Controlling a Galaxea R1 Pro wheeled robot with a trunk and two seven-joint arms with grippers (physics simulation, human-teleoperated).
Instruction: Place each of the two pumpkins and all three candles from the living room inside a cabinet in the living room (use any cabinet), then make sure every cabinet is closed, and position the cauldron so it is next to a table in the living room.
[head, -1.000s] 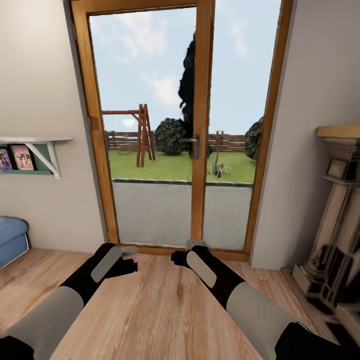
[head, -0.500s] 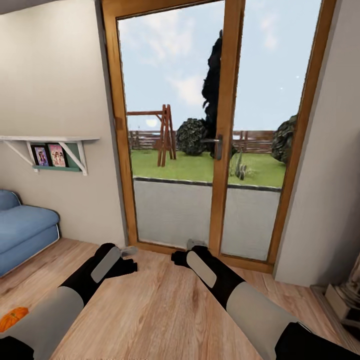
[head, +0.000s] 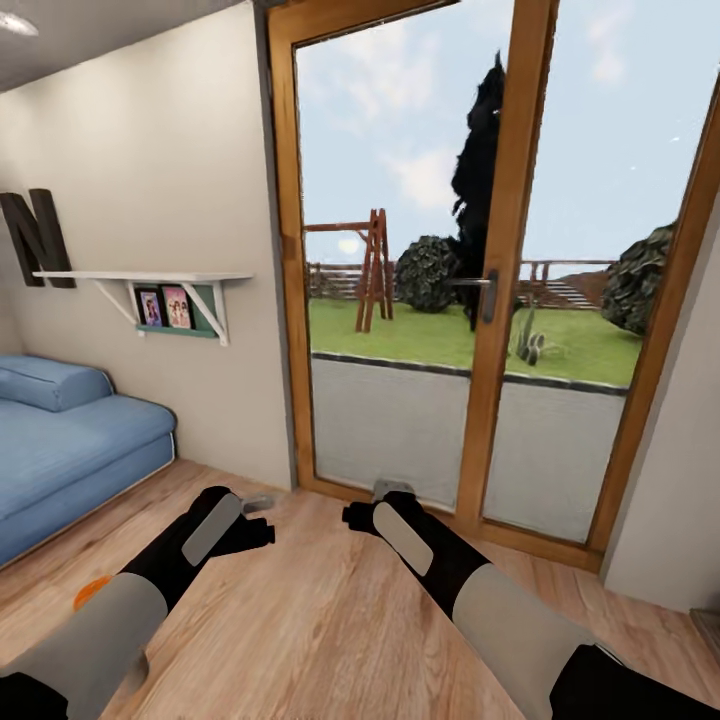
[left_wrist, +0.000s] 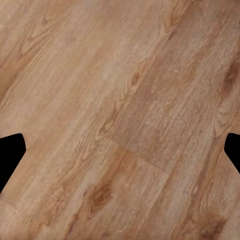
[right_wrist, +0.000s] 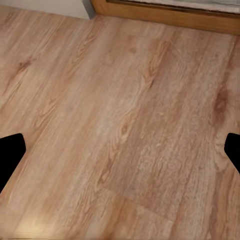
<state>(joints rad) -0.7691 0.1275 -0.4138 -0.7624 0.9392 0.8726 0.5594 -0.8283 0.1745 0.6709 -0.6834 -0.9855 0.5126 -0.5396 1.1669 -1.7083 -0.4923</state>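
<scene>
On the wooden floor at the lower left of the head view, an orange sliver of one pumpkin (head: 91, 591) peeks out from behind my left forearm. My left gripper (head: 258, 502) and right gripper (head: 392, 489) are held out low in front of me, above bare floor. In the left wrist view the left gripper (left_wrist: 120, 155) is open, its dark fingertips (left_wrist: 10, 152) wide apart with only floorboards between them. The right gripper (right_wrist: 120, 155) is open the same way over the floor by the door sill. The other pumpkin, other two candles, cabinet, cauldron and table are out of view, but a bit of one candle shows on the floor just right of my left forearm.
A tall glass door in a wooden frame (head: 505, 300) stands straight ahead, with a garden behind it. A blue sofa (head: 60, 440) sits against the left wall under a white shelf (head: 150, 280) holding photos. Open wooden floor (head: 330, 620) lies around my arms.
The camera has turned left, so the door slid right and more of the sofa came into view. The pumpkin is now mostly hidden behind my left forearm. Both arms keep their pose.
</scene>
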